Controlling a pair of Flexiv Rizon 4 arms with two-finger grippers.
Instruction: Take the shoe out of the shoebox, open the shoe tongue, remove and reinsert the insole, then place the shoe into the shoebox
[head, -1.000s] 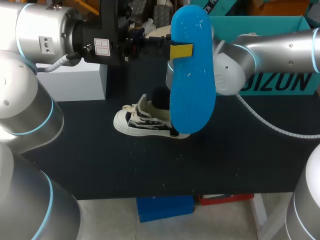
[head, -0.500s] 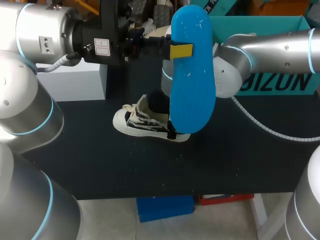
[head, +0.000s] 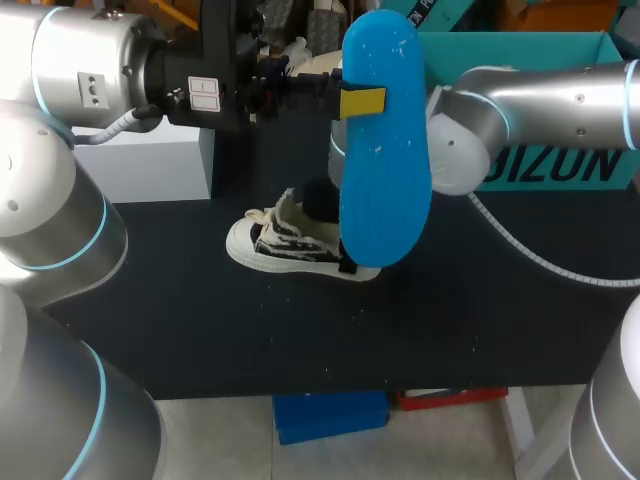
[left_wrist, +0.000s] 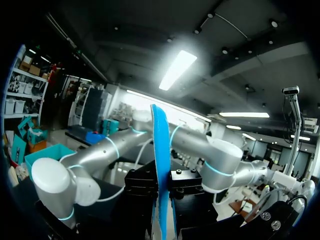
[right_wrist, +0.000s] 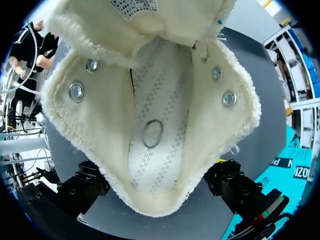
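Observation:
A bright blue insole (head: 385, 150) hangs upright, high over the table, and my left gripper (head: 360, 101) is shut on its edge. In the left wrist view the insole (left_wrist: 160, 165) shows edge-on between the black fingers. Below it a cream canvas shoe (head: 285, 245) with dark stripes stands on the black table (head: 200, 330), toe to the left. My right gripper (right_wrist: 160, 200) is open just above the shoe's heel, one finger on each side of the collar. The shoe (right_wrist: 150, 125) gapes wide with its tongue folded forward and its bare inner sole showing. In the head view the insole partly hides the right gripper.
The teal shoebox (head: 530, 60) stands at the back right behind my right arm (head: 540, 100). A white box (head: 150, 160) sits at the back left under my left arm.
My right arm's elbow swayed slightly left and back. The insole, the left arm and the shoe have kept their places.

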